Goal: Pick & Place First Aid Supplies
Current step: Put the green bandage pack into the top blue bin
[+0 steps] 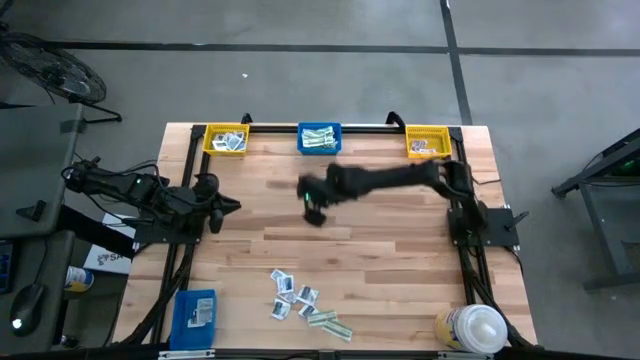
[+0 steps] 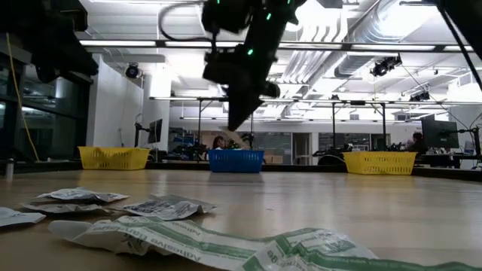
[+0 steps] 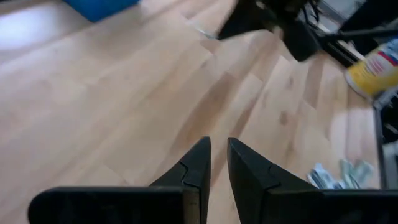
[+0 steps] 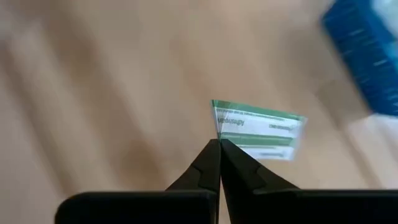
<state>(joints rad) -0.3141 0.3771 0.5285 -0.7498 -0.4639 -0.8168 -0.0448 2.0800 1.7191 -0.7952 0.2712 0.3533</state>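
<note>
As seen from above, starting at the left edge of the table (image 1: 400, 260): got the left gripper (image 1: 225, 207) sitting raised over the wood near that side, well apart from everything else. Checked its own wrist view, fingers (image 3: 198, 163) only a narrow crack apart, nothing between them, just bare planks underneath. Also spotted a flat blue box (image 1: 195, 312) at the front left corner.

Along the back rail: left yellow bin (image 1: 226, 140), then blue bin (image 1: 319, 138) in the middle, then right yellow bin (image 1: 427, 142). Packets visible in all three, can't read which kind.

Moving to the middle: found the right gripper (image 1: 313, 210) reaching in from the right side, hanging in the air in front of the blue bin, clearly off the tabletop in the low view (image 2: 239, 120). Pinched tight on one green-and-white strip packet (image 4: 258, 130), held by one end, the rest sticking out sideways past the tips (image 4: 219, 144).

Toward the front centre: pile of packets (image 1: 300, 300) lying loose on the wood, squarish white ones mixed with green-and-white strips, some touching or overlapping. Same heap right up close in the low view (image 2: 166, 218).

Far right front corner: big white-capped bottle (image 1: 475, 328) standing upright, near the table's edge.
</note>
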